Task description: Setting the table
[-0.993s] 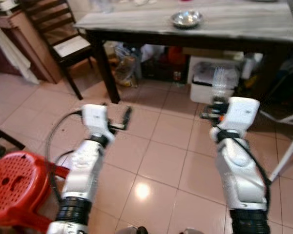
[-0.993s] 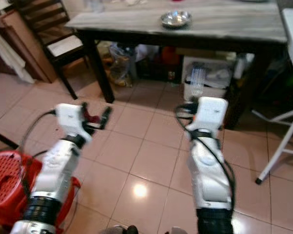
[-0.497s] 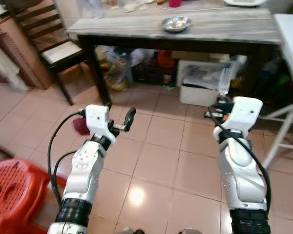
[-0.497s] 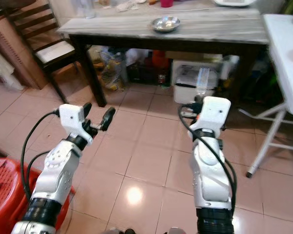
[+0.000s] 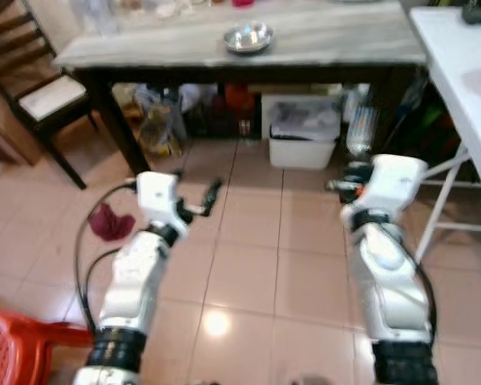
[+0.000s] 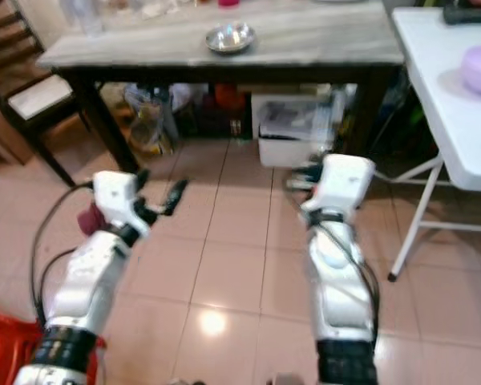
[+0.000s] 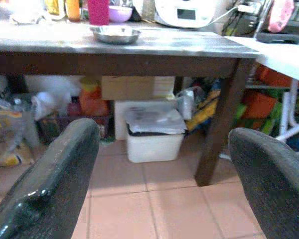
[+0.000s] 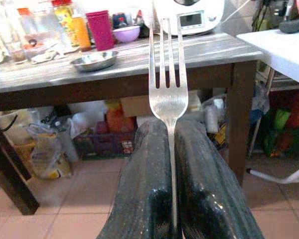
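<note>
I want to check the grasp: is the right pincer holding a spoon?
No, the right pincer is shut on a metal fork, its tines pointing up toward the table.

Fork held upright, metal bowl waiting on the bench

A silver fork (image 8: pixel 168 79) with four tines stands upright, tines up, its handle pinched between the two closed black fingers (image 8: pixel 144 189) of the right end effector (image 8: pixel 169 149). At about 11 o'clock beyond it, a shallow, shiny metal bowl (image 8: pixel 94 60) sits on the grey wooden bench (image 8: pixel 199 50), near its front edge.
</note>
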Tool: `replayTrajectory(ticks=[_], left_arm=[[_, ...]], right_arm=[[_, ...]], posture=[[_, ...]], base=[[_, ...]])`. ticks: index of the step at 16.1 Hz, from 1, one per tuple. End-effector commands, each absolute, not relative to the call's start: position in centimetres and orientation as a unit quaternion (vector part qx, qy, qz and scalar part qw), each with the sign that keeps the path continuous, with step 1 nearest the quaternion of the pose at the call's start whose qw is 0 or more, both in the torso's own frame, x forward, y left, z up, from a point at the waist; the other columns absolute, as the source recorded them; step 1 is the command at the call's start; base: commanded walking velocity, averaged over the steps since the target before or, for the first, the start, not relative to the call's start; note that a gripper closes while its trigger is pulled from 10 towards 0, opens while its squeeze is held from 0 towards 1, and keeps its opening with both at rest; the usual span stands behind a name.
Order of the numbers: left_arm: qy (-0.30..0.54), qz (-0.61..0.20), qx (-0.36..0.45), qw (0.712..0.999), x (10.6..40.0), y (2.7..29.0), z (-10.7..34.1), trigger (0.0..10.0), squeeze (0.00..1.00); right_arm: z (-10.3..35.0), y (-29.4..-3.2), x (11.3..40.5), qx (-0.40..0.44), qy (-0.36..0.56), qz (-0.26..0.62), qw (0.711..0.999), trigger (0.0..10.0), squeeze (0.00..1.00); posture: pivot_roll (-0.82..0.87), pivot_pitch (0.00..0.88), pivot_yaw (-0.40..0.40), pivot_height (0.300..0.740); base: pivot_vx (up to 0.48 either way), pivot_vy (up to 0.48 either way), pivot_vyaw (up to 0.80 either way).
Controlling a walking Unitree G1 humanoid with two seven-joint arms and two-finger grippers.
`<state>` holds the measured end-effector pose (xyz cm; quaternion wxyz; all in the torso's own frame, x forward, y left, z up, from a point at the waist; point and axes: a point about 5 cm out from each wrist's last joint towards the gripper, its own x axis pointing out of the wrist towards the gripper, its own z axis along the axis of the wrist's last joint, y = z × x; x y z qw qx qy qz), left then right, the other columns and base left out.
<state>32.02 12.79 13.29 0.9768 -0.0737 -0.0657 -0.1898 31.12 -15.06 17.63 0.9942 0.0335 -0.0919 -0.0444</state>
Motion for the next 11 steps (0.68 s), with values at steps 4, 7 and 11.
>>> replayTrajectory(ticks=[4, 7, 11], left_arm=[[-0.069, -0.203, -0.080, 0.974, 31.67, 11.75, 13.38, 10.0, 0.00], [-0.067, -0.207, -0.082, 0.973, 31.56, 11.55, 13.31, 10.0, 0.00], [-0.066, -0.210, -0.082, 0.972, 31.54, 11.42, 13.32, 10.0, 0.00]], right_arm=[[17.78, -15.55, 31.07, 0.022, -0.098, -0.045, 0.994, 10.0, 0.00], [17.78, -15.51, 31.04, 0.021, -0.099, -0.043, 0.994, 10.0, 0.00], [17.67, -15.50, 30.93, 0.022, -0.099, -0.044, 0.994, 10.0, 0.00]], posture=[[-0.19, 0.118, 0.094, 0.740], [-0.19, 0.122, 0.096, 0.740], [-0.20, 0.125, 0.104, 0.740]], base=[[0.429, 0.000, 0.00], [0.480, 0.000, 0.00], [0.480, 0.000, 0.24]])
